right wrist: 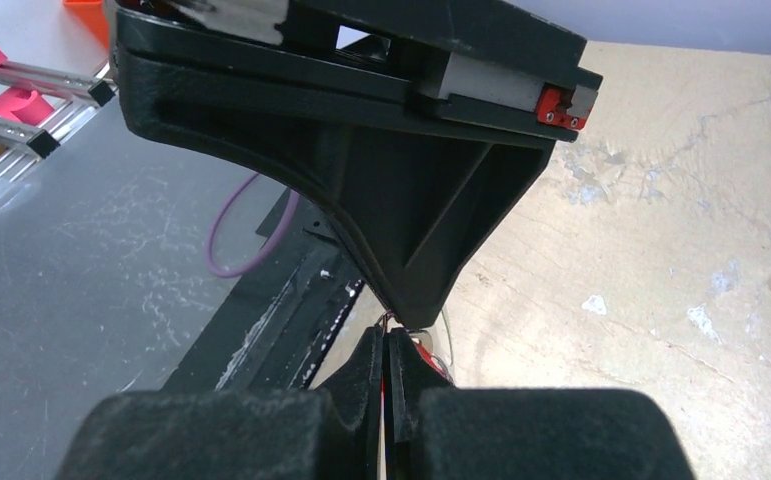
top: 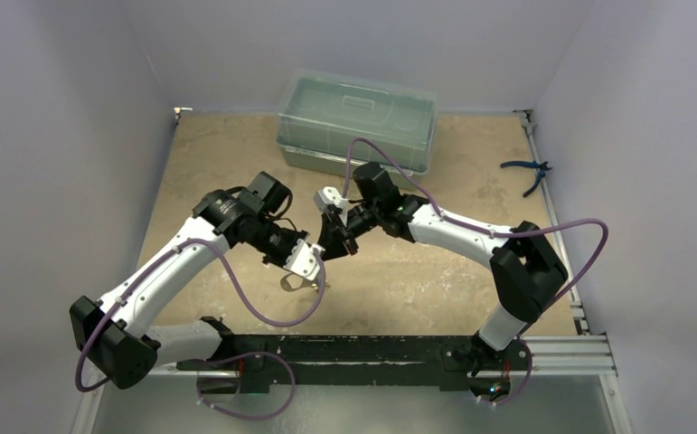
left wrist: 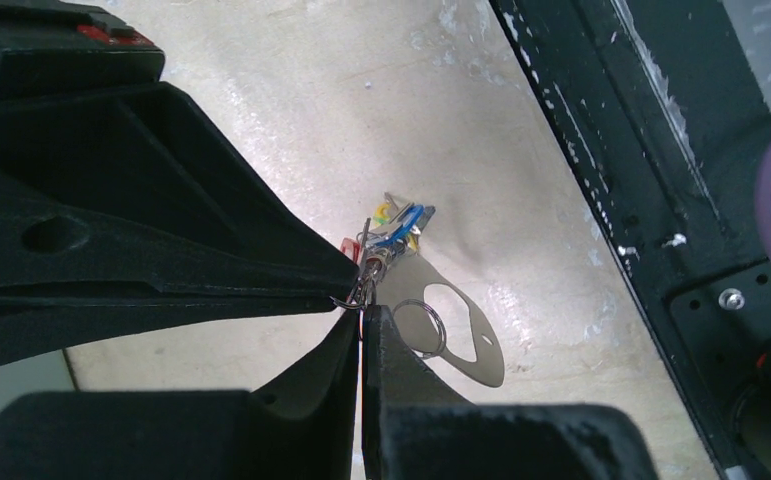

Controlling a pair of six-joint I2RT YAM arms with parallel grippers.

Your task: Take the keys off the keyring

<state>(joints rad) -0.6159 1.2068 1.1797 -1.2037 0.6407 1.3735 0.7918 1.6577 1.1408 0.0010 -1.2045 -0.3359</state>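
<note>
Over the middle of the table my two grippers meet tip to tip. The left gripper (top: pixel 317 268) (left wrist: pixel 363 322) is shut on the thin wire keyring (left wrist: pixel 426 326) where the bunch hangs. Beyond its tips are the keys (left wrist: pixel 399 225), with blue, yellow and red heads, and the grey flat strap loop (left wrist: pixel 481 350) (top: pixel 295 283) dangling beneath. From the other side, the right gripper (top: pixel 331 249) (right wrist: pixel 385 340) (left wrist: pixel 346 290) is shut at the wire keyring, with a red sliver showing between its pads. In the right wrist view the left gripper's black fingers (right wrist: pixel 411 220) hide the rest of the bunch.
A clear plastic lidded box (top: pixel 358 122) stands at the back of the table. Blue-handled pliers (top: pixel 527 172) lie at the right edge. The black base rail (top: pixel 344 353) runs along the near edge, and purple cables (top: pixel 277 312) loop off both arms.
</note>
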